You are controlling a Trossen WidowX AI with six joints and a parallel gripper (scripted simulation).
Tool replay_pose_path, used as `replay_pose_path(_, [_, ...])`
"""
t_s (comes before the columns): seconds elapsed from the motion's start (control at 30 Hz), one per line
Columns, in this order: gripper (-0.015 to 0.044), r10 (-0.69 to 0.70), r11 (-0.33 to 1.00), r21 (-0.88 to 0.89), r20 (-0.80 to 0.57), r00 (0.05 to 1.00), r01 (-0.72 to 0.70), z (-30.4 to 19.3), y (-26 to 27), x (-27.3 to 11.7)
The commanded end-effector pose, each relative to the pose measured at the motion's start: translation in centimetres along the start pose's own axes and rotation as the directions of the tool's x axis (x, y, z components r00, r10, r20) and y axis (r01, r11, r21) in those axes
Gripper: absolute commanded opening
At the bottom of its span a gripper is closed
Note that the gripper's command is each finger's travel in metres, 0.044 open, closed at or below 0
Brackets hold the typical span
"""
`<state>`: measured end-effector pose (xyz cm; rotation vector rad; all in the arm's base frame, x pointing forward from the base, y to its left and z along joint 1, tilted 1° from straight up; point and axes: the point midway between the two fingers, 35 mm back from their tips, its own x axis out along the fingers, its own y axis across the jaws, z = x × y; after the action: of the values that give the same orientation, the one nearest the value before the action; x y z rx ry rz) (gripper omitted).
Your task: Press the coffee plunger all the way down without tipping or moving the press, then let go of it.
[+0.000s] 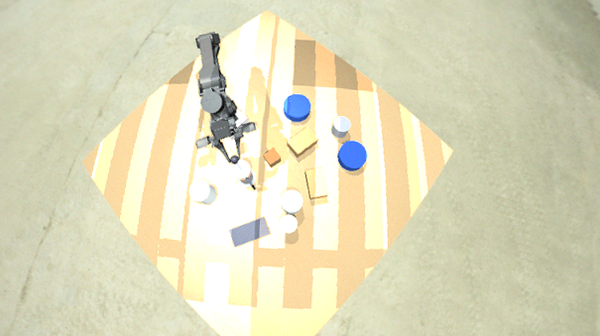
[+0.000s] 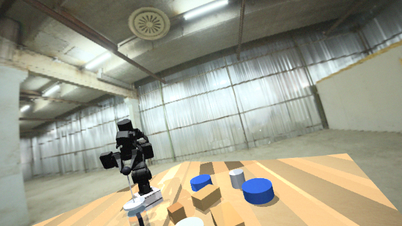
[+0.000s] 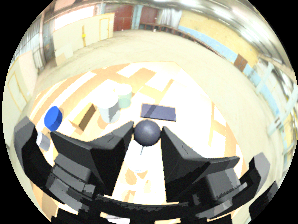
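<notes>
The coffee press stands upright on the table, its pale lid showing at the lower left of the exterior view. The plunger's thin rod rises well above the lid to a dark round knob. My gripper is shut on that knob, one fingertip on each side. The press's dark handle points away from the arm. Glare and the fingers hide much of the press body in the wrist view.
A small orange-brown cube is near the press. A white cylinder stands on its other side. Two pale cylinders, a dark slab, wooden blocks, two blue discs and a grey cylinder are farther off.
</notes>
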<state>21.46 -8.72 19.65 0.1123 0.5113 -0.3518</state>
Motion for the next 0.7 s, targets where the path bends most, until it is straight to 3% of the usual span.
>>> replay_pose_path(0.0, [0.0114,-0.001,1.0,0.004,0.002,1.0,0.001,0.0,0.0,0.0])
replay_pose_path(0.67, [0.0114,-0.001,1.0,0.004,0.002,1.0,0.001,-2.4,0.0,1.8])
